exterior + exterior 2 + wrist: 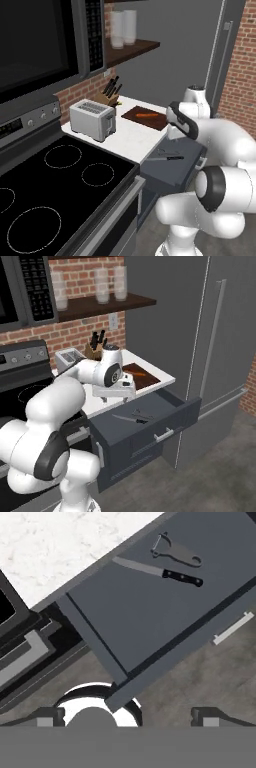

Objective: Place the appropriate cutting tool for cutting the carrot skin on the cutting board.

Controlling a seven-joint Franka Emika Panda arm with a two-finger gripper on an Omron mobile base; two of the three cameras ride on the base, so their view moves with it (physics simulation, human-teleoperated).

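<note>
Claw: fingertips spread wide apart, nothing between them; poised above the open drawer.
Drawer: pulled out below the counter edge.
Cutting tool: grey peeler lying flat in the drawer, just beside a black-handled knife.
Cutting board: on the counter, right of the toaster.
Carrot: lying on the cutting board.

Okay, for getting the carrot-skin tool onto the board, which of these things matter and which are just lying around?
Part of the job:
- peeler, in the open drawer
- carrot, lying on the cutting board
- hand, open above the drawer

Just lying about:
- black-handled knife beside the peeler
- toaster
- knife block
- glasses on the shelf
</note>
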